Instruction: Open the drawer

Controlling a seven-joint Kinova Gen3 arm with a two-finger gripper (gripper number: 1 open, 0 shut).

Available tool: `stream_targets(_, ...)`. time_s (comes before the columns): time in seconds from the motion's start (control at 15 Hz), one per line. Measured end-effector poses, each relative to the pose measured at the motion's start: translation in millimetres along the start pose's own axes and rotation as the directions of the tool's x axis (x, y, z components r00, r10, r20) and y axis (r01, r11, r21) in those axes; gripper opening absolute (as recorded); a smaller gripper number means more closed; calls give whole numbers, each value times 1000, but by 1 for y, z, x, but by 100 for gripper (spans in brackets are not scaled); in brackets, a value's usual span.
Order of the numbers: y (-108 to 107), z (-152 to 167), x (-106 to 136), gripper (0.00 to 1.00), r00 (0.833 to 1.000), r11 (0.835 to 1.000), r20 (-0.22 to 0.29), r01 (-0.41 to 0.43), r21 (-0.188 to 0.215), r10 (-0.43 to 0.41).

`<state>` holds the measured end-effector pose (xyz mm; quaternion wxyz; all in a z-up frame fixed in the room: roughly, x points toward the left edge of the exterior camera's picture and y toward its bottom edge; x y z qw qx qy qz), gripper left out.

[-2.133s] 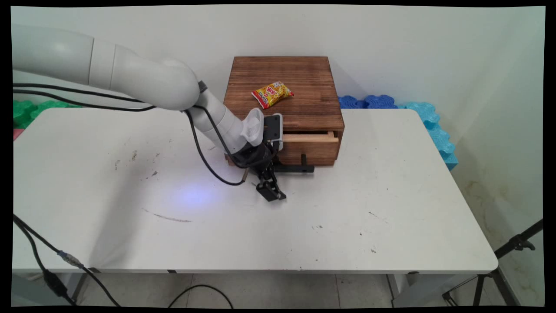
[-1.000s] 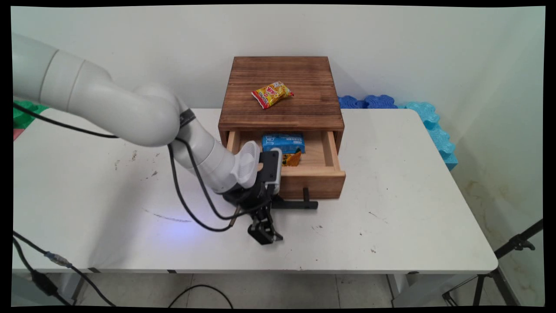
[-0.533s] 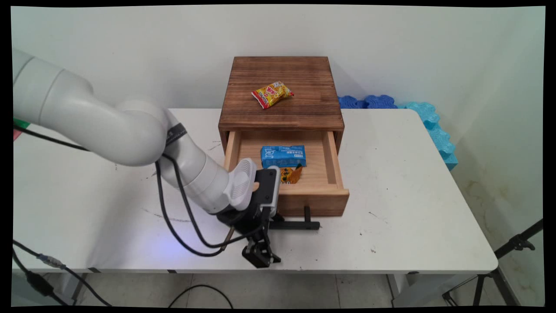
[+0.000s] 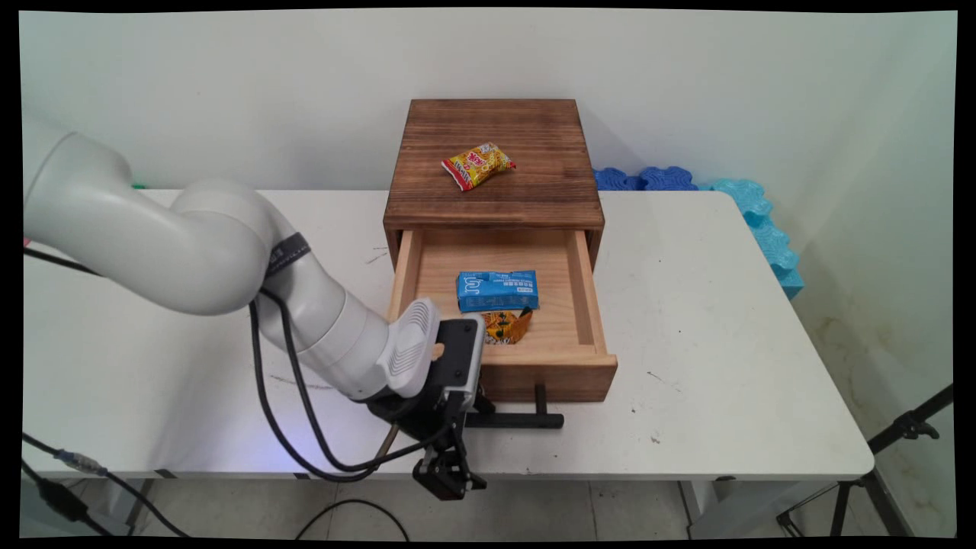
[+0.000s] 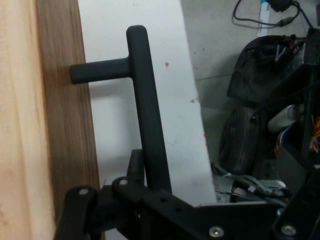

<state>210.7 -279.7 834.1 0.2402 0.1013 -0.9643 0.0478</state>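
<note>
Start at your left in the main view, where the arm reaches low across the table (image 4: 724,343) towards six o'clock. The gripper (image 5: 149,172) is at the left end of the black bar handle (image 4: 526,420), right at the table's near edge. In the hand view the bar runs straight down into the linkage, and the jaws look closed around it (one finger (image 5: 135,165) lies against the bar's side, the other is hidden).

Moving right, the drawer (image 4: 591,305) stands wide open, most of its length out of the wooden box (image 4: 496,202). Inside it, a blue packet (image 4: 497,290) lies near the middle. An orange wrapper (image 4: 507,326) touches it at six o'clock.

On the box's top, at twelve o'clock from the drawer, lies a yellow snack packet (image 4: 477,165). Blue foam tiles (image 4: 755,213) edge the table at two o'clock.
</note>
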Motion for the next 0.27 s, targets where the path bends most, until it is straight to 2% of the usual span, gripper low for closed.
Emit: stream_targets(0.27,8,-4,-1,100,1000,1000,-6,-11,0,11)
